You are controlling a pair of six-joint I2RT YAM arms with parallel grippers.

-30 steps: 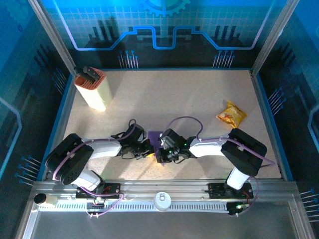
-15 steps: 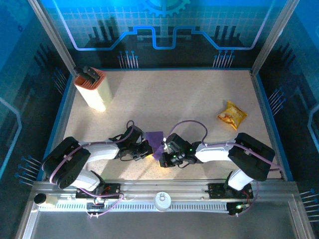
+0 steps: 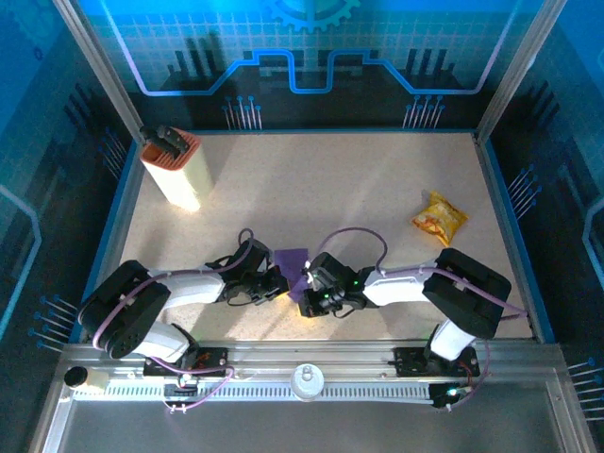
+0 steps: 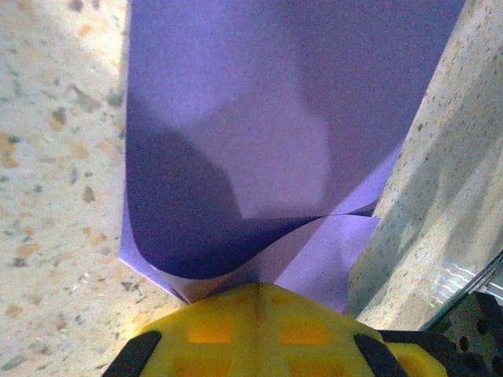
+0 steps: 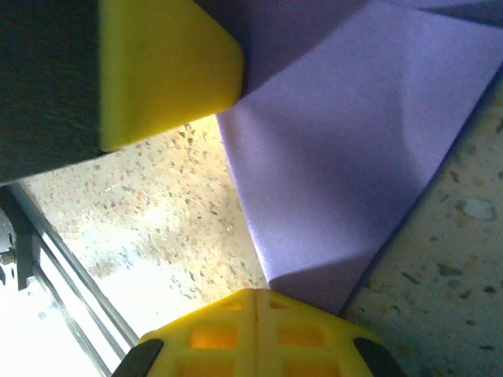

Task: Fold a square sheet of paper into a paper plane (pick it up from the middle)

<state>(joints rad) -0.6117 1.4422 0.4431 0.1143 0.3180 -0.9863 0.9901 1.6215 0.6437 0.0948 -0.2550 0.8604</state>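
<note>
The right gripper (image 3: 306, 287) and left gripper (image 3: 280, 281), both clamped on the square sheet of paper (image 3: 293, 260) near the table's (image 3: 330, 179) near edge, have shifted slightly, leaving the sheet bowed mid-fold.

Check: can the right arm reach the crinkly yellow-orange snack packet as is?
Probably, reach-wise: the crinkly yellow-orange snack packet lies on the right arm's side of the table, nothing between. But its jaws are shut on the thin purple paper sheet; release first.
</note>
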